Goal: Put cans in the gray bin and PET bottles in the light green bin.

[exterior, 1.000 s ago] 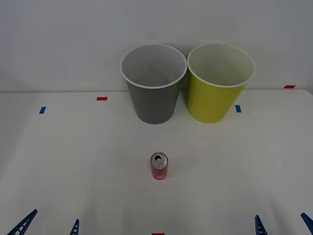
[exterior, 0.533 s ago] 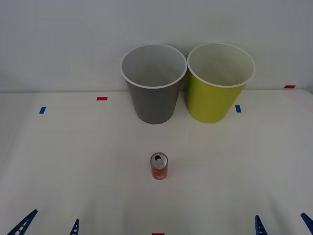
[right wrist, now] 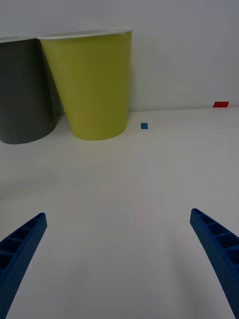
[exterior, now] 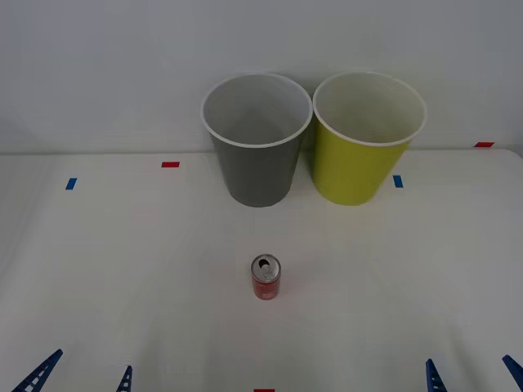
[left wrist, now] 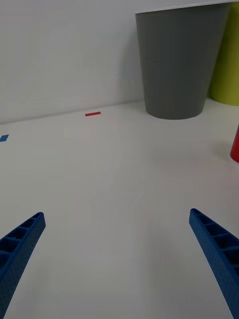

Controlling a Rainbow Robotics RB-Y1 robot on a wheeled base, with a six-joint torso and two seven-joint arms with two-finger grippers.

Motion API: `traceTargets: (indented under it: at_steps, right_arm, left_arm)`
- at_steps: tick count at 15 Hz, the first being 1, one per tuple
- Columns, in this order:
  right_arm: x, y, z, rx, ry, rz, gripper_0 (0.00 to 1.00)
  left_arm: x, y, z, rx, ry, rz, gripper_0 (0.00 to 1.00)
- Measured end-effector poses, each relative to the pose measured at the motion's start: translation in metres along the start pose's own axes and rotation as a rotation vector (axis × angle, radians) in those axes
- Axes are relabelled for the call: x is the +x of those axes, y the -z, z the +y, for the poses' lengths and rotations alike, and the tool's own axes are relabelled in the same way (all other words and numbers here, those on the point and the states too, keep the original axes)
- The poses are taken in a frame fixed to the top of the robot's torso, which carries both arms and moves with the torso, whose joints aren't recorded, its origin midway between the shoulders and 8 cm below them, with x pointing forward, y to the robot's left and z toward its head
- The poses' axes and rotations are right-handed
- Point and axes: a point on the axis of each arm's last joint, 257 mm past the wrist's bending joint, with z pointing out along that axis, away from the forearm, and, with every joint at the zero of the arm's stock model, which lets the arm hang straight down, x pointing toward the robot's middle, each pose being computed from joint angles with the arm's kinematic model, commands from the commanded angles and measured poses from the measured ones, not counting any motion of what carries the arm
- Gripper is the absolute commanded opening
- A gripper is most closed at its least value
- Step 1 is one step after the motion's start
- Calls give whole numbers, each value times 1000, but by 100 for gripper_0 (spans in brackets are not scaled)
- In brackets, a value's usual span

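Nothing has moved since the earlier frames: the can, both bins and both grippers sit exactly where they were a second ago. A white table (exterior: 98,269) fills the scene, backed by a plain pale wall. Near the middle of the table stands a small red can (exterior: 265,278), upright, its silver top and pull-tab opening facing up; a pale label runs across its side, but the writing is too small to read. At the far side of the table stand two tall tapered bins with white rims, side by side and very nearly touching: the gray bin (exterior: 257,167) on the left and the light green bin (exterior: 355,167) on the right. Both look empty inside, and neither carries any visible label or brand. The can is well apart from both bins, nearer the robot and roughly in line with the gray one. Small coloured tape marks dot the table (red ones (exterior: 170,164) and blue ones (exterior: 71,184) along the far side). The left gripper (exterior: 82,377) waits at the near left edge, its blue ribbed fingers (left wrist: 22,244) spread wide and holding nothing. The right gripper (exterior: 472,376) waits at the near right edge, likewise spread apart and empty-handed.
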Motion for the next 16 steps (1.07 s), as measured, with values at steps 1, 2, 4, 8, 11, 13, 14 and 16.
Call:
traceTargets:
  at_steps: [1,2,4,8,11,13,14,16]
  right_arm:
    - [0,0,0,0,0,0,100]
    - [0,0,0,0,0,0,100]
    - [0,0,0,0,0,0,100]
    - [0,0,0,0,0,0,100]
    - [0,0,0,0,0,0,100]
    - [0,0,0,0,0,0,100]
    - [0,0,0,0,0,0,100]
    - [0,0,0,0,0,0,100]
  left_arm:
    - [0,0,0,0,0,0,100]
    - [0,0,0,0,0,0,100]
    - [0,0,0,0,0,0,100]
    - [0,0,0,0,0,0,100]
    - [0,0,0,0,0,0,100]
    - [0,0,0,0,0,0,100]
    - [2,0,-1,2,1,4,100]
    - [10,-2,-1,28,-16,3,100]
